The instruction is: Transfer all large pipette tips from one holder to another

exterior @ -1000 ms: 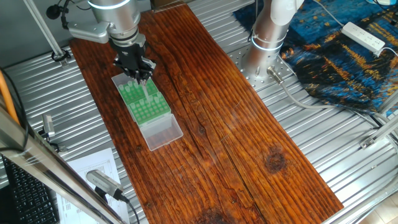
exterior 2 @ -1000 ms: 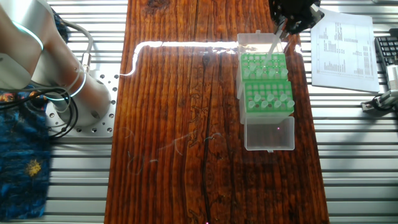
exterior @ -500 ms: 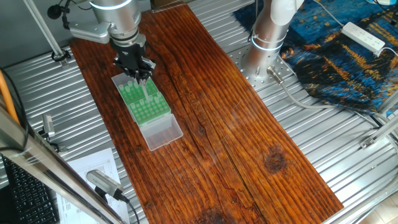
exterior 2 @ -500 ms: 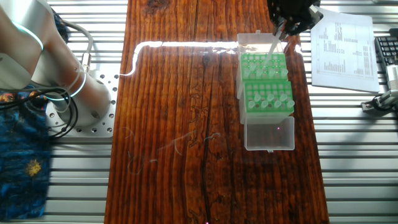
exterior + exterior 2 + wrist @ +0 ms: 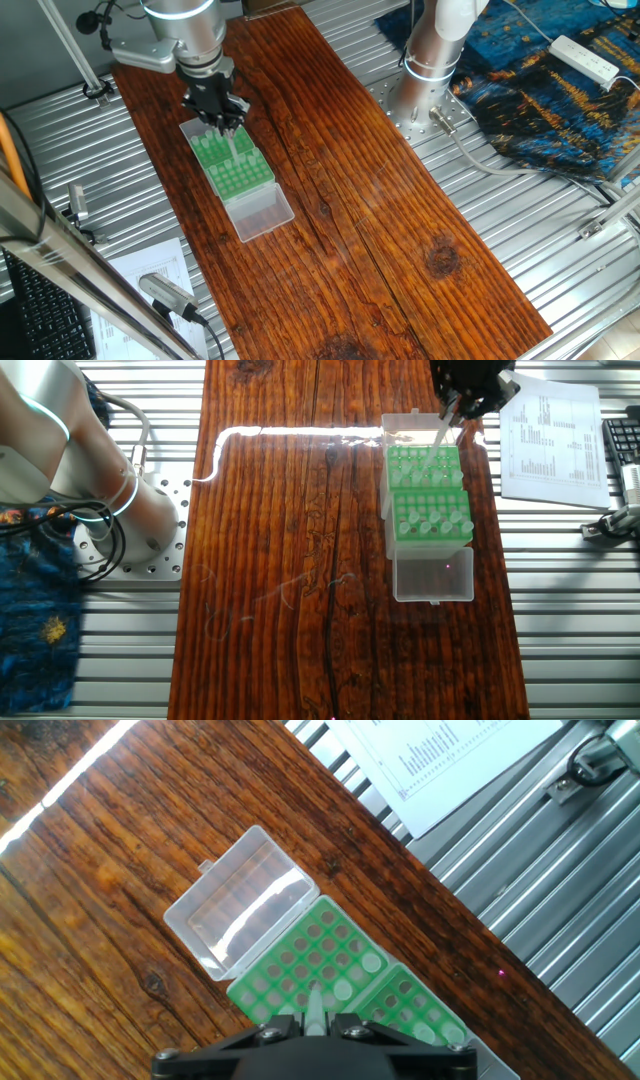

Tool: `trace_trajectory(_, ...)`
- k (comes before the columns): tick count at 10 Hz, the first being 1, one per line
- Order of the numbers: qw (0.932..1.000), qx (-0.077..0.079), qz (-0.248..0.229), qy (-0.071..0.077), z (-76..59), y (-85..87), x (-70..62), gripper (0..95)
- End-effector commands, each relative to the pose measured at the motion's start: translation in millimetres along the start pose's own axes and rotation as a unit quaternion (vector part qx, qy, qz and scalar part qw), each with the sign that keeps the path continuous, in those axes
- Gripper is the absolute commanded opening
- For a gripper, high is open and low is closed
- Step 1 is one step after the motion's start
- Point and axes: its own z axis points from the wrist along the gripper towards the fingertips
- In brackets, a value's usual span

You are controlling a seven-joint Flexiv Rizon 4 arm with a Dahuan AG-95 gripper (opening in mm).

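Two green racks stand end to end on the wooden board, the far rack (image 5: 424, 468) and the near rack (image 5: 432, 515). Several translucent large pipette tips (image 5: 432, 521) stand in the near rack. My gripper (image 5: 452, 415) hovers over the far rack's outer end, shut on one whitish tip (image 5: 438, 440) that slants down toward the rack's holes. In the hand view this tip (image 5: 314, 1007) sticks out between the black fingers of the gripper (image 5: 314, 1025), above the green rack (image 5: 322, 958). From the side, the gripper (image 5: 224, 120) hangs just over the racks (image 5: 232, 166).
A clear hinged lid (image 5: 245, 906) lies open beyond the far rack, and another clear lid (image 5: 433, 574) lies open past the near rack. A printed sheet (image 5: 553, 435) lies on the ribbed metal table beside the board. The arm's base (image 5: 140, 510) stands across the board.
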Motion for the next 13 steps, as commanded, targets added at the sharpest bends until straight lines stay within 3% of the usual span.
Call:
trace_trajectory(1,1.0,0.0,0.0,0.003,0.8,0.9,1.9,0.0)
trace_trajectory(2,1.0,-0.002,-0.001,0.005,1.6,1.2,1.7,0.0)
trace_trajectory(3,0.9999,-0.004,-0.006,0.007,2.9,1.5,1.3,19.0)
trace_trajectory(4,0.9999,-0.005,-0.007,0.008,4.6,1.8,1.7,19.0)
trace_trajectory(5,0.9999,-0.007,-0.007,0.009,4.9,1.8,1.8,38.0)
trace_trajectory(9,0.9991,-0.007,-0.035,0.022,10.6,-4.0,8.0,38.0)
trace_trajectory(10,0.9984,-0.007,-0.053,0.021,14.0,-9.3,13.5,19.0)
trace_trajectory(11,0.9977,-0.008,-0.064,0.021,15.3,-13.1,17.8,19.0)
trace_trajectory(13,0.9958,0.009,-0.084,0.034,19.1,-22.7,47.5,19.0)
